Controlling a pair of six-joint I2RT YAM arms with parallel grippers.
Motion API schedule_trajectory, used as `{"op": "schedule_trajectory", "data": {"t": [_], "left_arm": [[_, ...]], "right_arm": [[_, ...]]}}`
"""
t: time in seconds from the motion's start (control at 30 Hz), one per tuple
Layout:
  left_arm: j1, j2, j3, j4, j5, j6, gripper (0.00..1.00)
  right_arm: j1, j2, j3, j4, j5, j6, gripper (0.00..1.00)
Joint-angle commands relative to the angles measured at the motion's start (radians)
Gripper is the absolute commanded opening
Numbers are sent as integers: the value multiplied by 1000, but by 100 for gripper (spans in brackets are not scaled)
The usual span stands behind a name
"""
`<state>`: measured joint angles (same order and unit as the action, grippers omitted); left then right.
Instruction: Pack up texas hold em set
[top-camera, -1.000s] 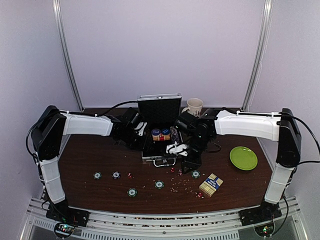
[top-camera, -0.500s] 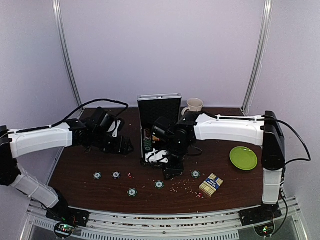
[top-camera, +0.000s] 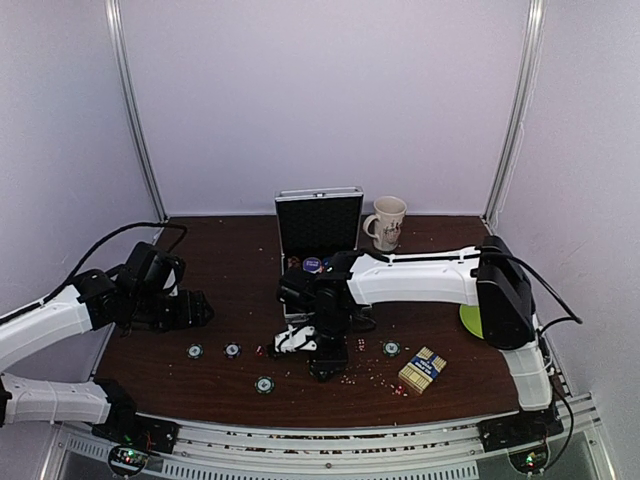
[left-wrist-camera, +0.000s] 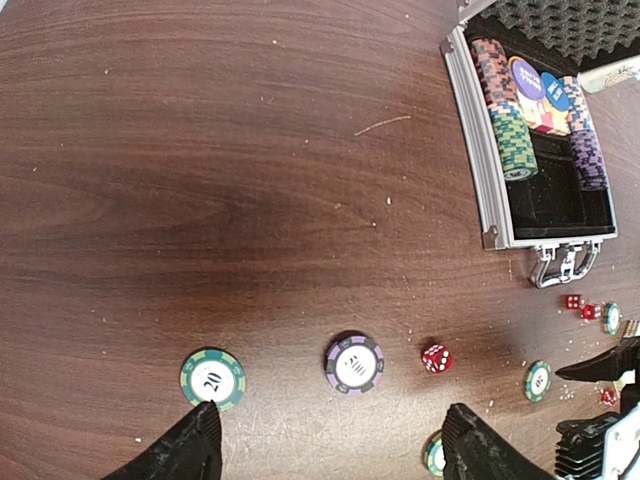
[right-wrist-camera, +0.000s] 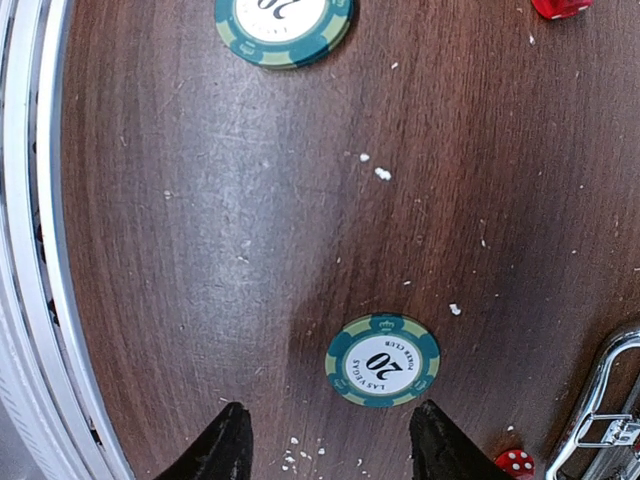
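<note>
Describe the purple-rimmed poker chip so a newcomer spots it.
Find the open silver aluminium case on the dark wooden table. Front-left of it, the chip lies flat between a green 20 chip and a red die. Only it is purple-edged, marked 500.

I count five loose poker chips (left-wrist-camera: 354, 362) on the bench (left-wrist-camera: 200, 150), four red dice (left-wrist-camera: 436, 358) in the left wrist view, one case (top-camera: 320, 218), one card box (top-camera: 422, 369), one mug (top-camera: 387, 222), one plate (top-camera: 466, 322).

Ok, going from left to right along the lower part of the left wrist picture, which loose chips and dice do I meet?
Green chip marked 20 → purple chip marked 500 → single red die → second green chip → third green chip → two red dice close together → fourth green chip near the right edge.
</note>
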<state>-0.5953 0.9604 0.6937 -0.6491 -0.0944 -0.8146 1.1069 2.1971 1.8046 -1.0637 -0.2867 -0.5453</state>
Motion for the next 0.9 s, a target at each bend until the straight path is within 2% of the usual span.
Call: {"op": "schedule_trajectory", "data": {"t": [0.0, 0.6, 0.87], "left_arm": [[7, 3, -17, 18, -6, -10, 78], [7, 4, -54, 59, 11, -22, 77], [7, 5, -59, 63, 15, -22, 77]], "right_arm": [[9, 20, 31, -8, 50, 23, 55], [10, 75, 37, 38, 76, 60, 58], [10, 109, 50, 34, 49, 69, 51]]}}
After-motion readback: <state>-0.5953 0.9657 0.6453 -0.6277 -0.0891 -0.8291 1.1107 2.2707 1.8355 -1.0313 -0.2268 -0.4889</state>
